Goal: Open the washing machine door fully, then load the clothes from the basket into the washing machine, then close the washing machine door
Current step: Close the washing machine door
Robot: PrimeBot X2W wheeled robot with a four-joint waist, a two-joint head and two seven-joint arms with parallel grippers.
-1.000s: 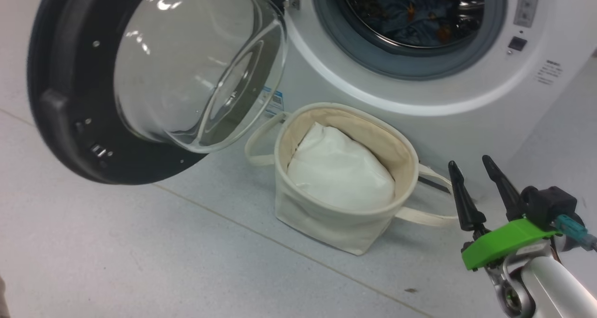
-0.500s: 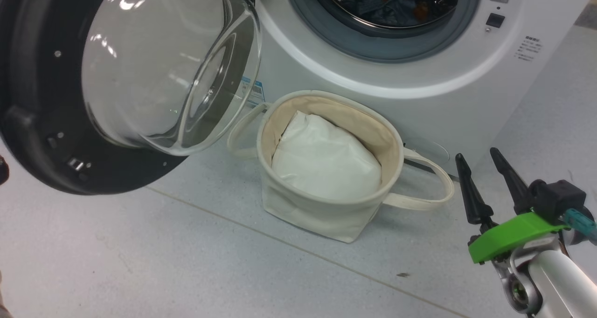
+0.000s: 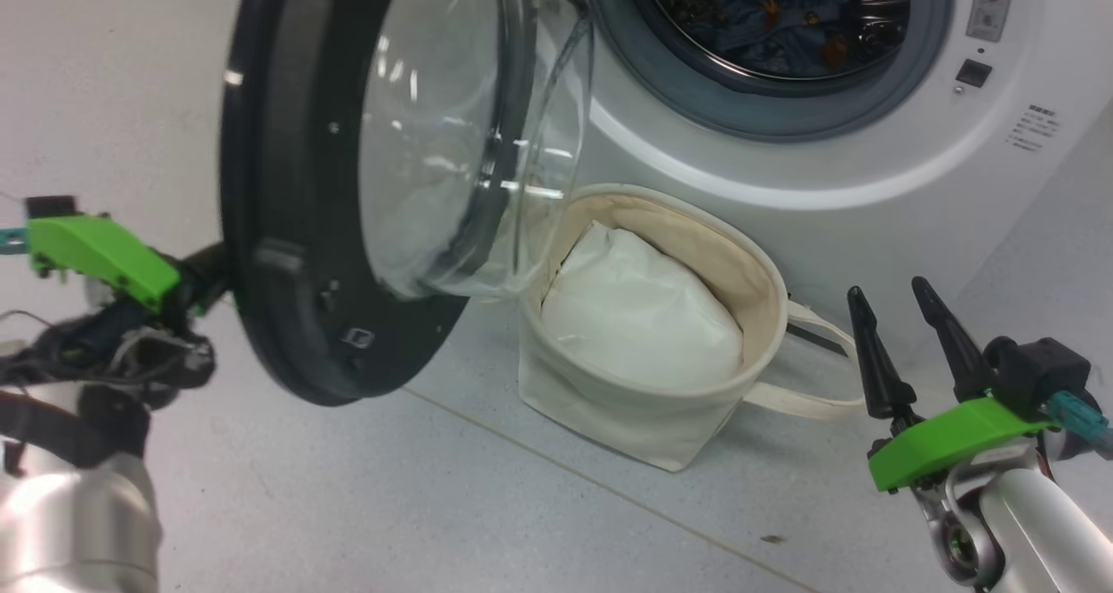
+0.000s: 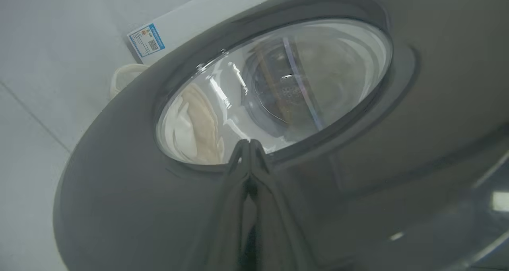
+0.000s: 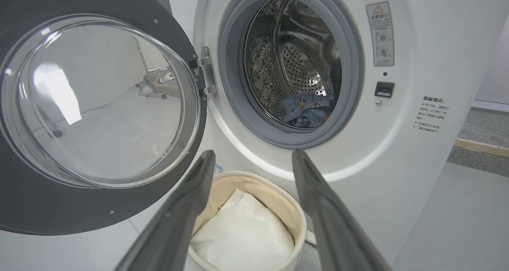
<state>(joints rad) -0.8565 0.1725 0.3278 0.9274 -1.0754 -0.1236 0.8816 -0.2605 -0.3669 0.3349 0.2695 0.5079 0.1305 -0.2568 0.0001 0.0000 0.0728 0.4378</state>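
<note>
- Left wrist view: the left gripper point(image 4: 249, 144) is clenched, its two fingers pressed tip to tip with nothing between them.
- Right ahead of those tips is the outer face of the washing machine door point(image 4: 119, 191), at the dark rim just below the glass. Whether they touch it cannot be told.
- From the head view, the door stands swung partly out, between the left gripper and the basket point(image 3: 609, 419).
- The right gripper point(image 3: 887, 289) is released, its fingers spread and empty above the floor point(image 3: 435, 506). The basket is just to its left, apart from it.
- Beyond its fingers the basket sits on the floor close in front of the washing machine point(image 3: 869, 219) and holds white padding point(image 3: 643, 323).
- Further ahead and higher, the clothes point(image 5: 306, 108) lie at the bottom of the steel drum point(image 5: 302, 44), past the grey seal point(image 5: 232, 64).
</note>
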